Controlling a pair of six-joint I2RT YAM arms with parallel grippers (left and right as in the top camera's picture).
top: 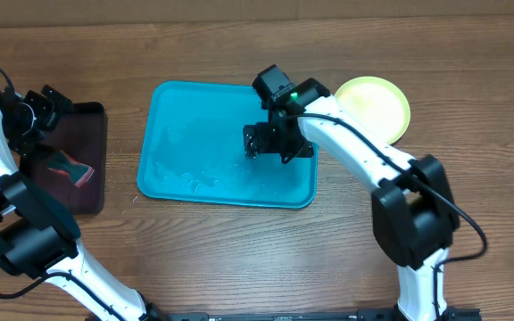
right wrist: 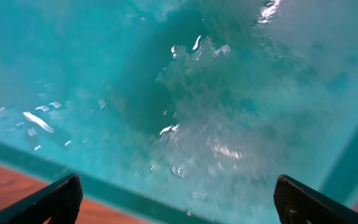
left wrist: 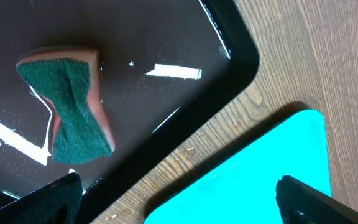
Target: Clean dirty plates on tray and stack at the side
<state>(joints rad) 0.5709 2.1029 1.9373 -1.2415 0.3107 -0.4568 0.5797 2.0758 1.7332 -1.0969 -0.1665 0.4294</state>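
The turquoise tray [top: 172,134] lies mid-table with no plate on it; its floor is wet with droplets, which also shows in the right wrist view [right wrist: 104,74]. A yellow-green plate [top: 377,105] sits on the table right of the tray; I see no blue or white plate. My right gripper [top: 275,143] [right wrist: 179,202] hangs open and empty over the tray's right part. My left gripper [top: 50,102] [left wrist: 179,205] is open and empty above the dark tray.
A dark maroon tray [top: 92,134] [left wrist: 166,37] lies at the left, wet, with a green-and-pink sponge [top: 70,169] [left wrist: 70,112] in it. Bare wooden table [top: 239,259] runs along the front.
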